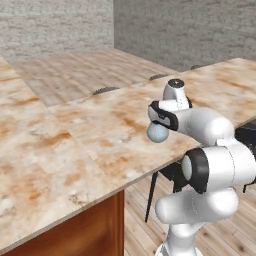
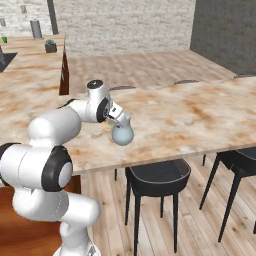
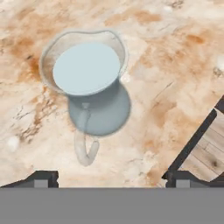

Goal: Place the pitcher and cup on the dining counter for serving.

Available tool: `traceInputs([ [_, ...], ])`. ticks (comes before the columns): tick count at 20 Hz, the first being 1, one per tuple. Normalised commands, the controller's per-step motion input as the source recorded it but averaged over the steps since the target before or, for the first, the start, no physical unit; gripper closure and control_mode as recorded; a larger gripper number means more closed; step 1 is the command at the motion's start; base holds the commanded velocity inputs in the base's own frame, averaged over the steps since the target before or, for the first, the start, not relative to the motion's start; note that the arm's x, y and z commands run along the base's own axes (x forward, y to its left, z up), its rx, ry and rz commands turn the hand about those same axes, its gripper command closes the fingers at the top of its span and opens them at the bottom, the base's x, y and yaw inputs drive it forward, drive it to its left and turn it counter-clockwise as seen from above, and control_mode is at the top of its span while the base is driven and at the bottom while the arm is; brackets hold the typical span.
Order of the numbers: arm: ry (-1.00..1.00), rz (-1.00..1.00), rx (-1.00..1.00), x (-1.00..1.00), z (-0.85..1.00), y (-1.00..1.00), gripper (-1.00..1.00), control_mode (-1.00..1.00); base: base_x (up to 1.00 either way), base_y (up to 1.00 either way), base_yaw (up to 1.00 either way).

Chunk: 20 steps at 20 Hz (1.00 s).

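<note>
The pitcher (image 3: pixel 89 83) stands upright on the dining counter (image 3: pixel 175 70), near the counter's front edge, its flared rim and pale blue inside facing up in the hand view and its thin handle (image 3: pixel 85 146) curving toward the bottom of that view. In the right base view the pitcher (image 2: pixel 122 134) sits on the dining counter (image 2: pixel 200 115) just below the gripper (image 2: pixel 121 120), above a black stool (image 2: pixel 157 175). The gripper (image 3: pixel 111 179) hangs over the pitcher with its two dark fingertips (image 3: pixel 41 178) spread wide apart, one on each side of the handle and clear of it, holding nothing. In the left base view the pitcher (image 1: pixel 157 133) shows as a pale round belly under the hand. Far back on another counter stands the small green cup (image 2: pixel 4 39).
</note>
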Motion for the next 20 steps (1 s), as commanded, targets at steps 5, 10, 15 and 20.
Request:
traceInputs([
  [5, 0.0, 0.0, 0.0, -1.0, 0.57, 0.16, -1.0, -1.0, 0.0, 0.0, 0.0],
  [10, -0.03, 0.0, 0.0, -1.0, 0.56, 0.37, -1.0, -1.0, 0.0, 0.0, 0.0],
  [15, -0.12, 0.01, -0.02, -0.99, 0.48, 0.62, -1.0, -1.0, 0.0, 0.0, 0.0],
  [20, -0.18, 0.07, -0.04, -0.79, 0.13, 0.52, -1.0, 1.0, -0.2, 0.16, 0.03],
])
